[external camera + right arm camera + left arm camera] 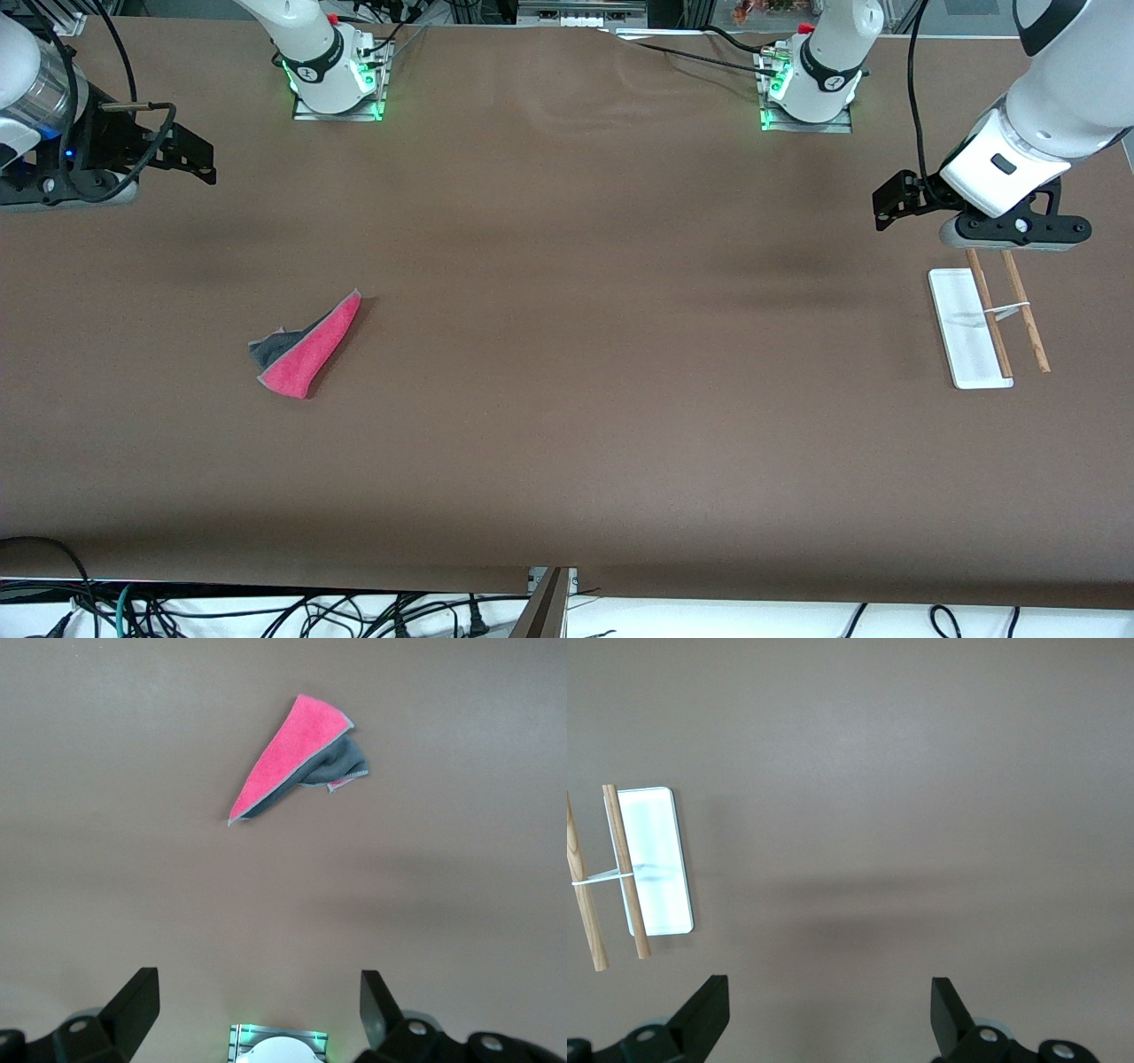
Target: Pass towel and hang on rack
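Lying folded into a narrow wedge on the counter (567, 443), the towel (308, 347) is showing its pink face on top with a flap of dark grey peeking out along one edge; it is sitting toward the right arm's end, well apart from everything else. The rack (970, 328) is standing at the left arm's end, its white base flat on the counter and its two brown rods running side by side, joined by a thin white crosspiece.

The right gripper (190, 159) is hovering over bare counter at its own end, fingers (133, 1001) spread wide and holding nothing. The left gripper (895, 199) is hanging high above the counter, off to one side of the rack, fingers (704, 1005) likewise wide apart and empty. Nothing of the task is begun yet.

Risks from here, as a judgement: the towel is lying thin and flat, so a descent that stops short may be pinching only the top layer, letting the fold open and the cloth droop unevenly during the hand-over. A grasp at the wedge's tip would leave little free cloth for the left gripper to take. The rack looks light; a sweep by the left arm low above it could be knocking the rods or shifting the base before the towel arrives.
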